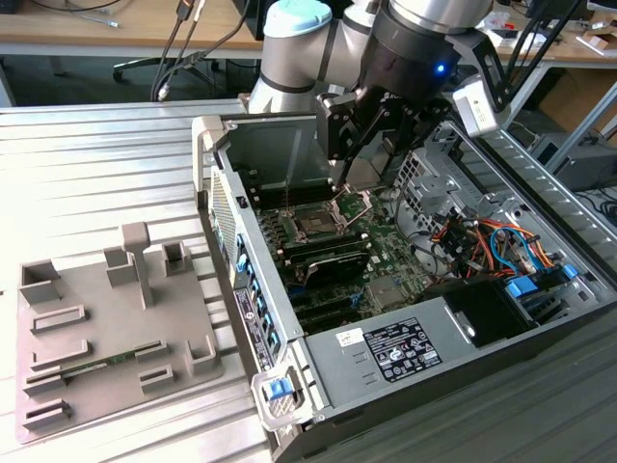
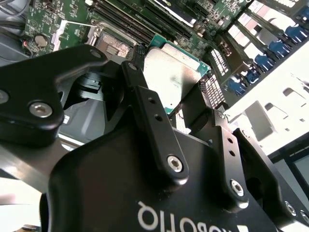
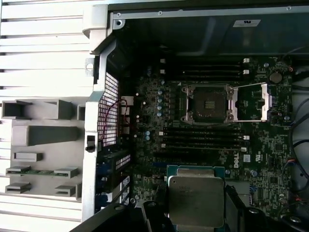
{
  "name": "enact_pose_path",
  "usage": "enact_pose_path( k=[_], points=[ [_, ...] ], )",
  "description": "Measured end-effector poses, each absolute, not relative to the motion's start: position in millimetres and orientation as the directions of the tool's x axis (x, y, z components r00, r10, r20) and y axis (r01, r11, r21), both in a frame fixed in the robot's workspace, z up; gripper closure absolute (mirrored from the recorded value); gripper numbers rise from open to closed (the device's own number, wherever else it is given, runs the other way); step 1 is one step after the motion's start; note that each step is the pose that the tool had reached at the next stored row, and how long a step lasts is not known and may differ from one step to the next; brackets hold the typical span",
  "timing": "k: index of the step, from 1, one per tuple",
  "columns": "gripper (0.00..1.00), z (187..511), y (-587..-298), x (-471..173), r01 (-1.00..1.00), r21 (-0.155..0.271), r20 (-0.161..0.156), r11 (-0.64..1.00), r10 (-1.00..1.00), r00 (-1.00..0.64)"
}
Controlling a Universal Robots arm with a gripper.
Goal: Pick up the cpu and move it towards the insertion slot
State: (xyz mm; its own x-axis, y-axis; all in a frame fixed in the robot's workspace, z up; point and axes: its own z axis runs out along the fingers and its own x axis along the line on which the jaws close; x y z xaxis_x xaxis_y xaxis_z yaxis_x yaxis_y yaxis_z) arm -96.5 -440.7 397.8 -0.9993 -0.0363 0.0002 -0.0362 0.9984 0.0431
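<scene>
Half of your task looked done at this moment: the pick-up was complete, and what remained was the last of the travel. Your gripper (image 1: 364, 159) was clamped on the cpu (image 3: 196, 201), its two black fingers (image 2: 153, 126) pressed against opposite edges of the chip, which you could see in both wrist views with its silvery top facing the camera and a thin green border around it. In the exterior view the chip hung between the fingers above the motherboard (image 1: 381, 256), clear of it and touching nothing else. The grey tray (image 1: 106, 333) with its walled pockets sat on the ribbed metal surface (image 1: 96, 174), well apart from the arm and outside the open computer case (image 1: 289, 318), so the carry into the case was already behind you. The insertion slot (image 3: 208, 102) lay open, its dark square bed exposed, with the hinged silver bracket (image 3: 251, 101) swung back beside it. In the first wrist view the chip stood near the slot but not over it, with a bank of long black memory slots (image 3: 203, 137) between them. Judged from that, you had yet to bring the chip squarely above the slot.
</scene>
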Motion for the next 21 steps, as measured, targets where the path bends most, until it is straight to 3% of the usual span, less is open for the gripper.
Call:
enact_pose_path(
  k=[21],
  points=[
    [0.45, 397.8, -440.7, -77.0, -0.036, 0.043, 0.0, 0.998, -0.036, -0.999]
  ],
)
